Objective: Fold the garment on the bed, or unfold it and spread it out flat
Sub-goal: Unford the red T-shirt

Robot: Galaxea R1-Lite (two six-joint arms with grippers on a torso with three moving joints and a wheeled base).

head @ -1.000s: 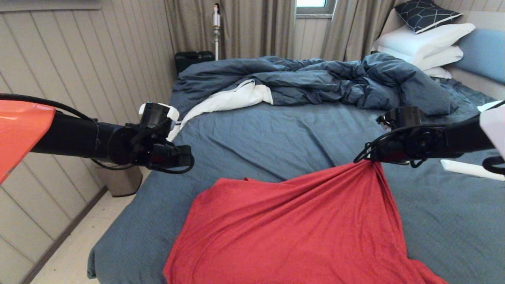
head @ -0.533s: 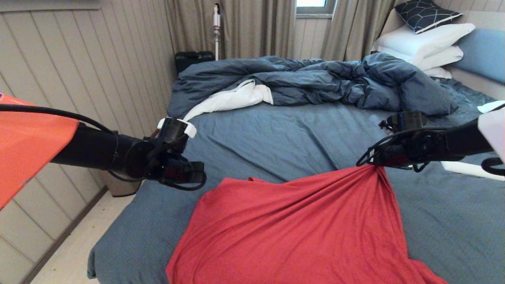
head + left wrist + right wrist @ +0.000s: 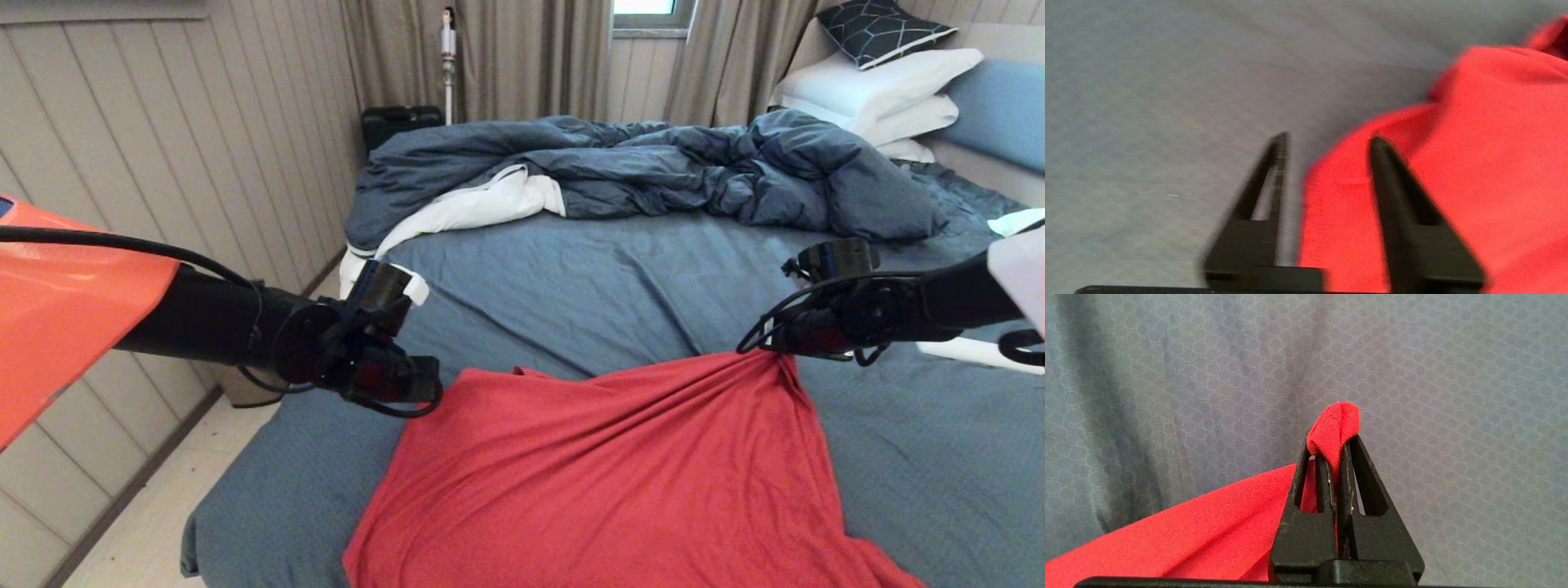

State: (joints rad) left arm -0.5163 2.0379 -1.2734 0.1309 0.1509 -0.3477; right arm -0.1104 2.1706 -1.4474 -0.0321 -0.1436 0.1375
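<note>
So the red T-shirt [image 3: 604,474] was lying across the near part of the bed [image 3: 571,278], plain side up. The right gripper [image 3: 771,347] had its fingers clamped tight on the far right corner, bunching it up off the sheet. The left gripper [image 3: 429,388] was at the shirt's far left corner, fingers apart and gripping nothing. The rumpled duvet [image 3: 653,167] sat further back.

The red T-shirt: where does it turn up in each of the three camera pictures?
Head view: red T-shirt spread across the lower middle, on the blue sheet.
Left wrist view: fills the right side, behind the open left gripper.
Right wrist view: lower left, one fold pinched in the right gripper.
Shared landmark: the blue sheet.
</note>
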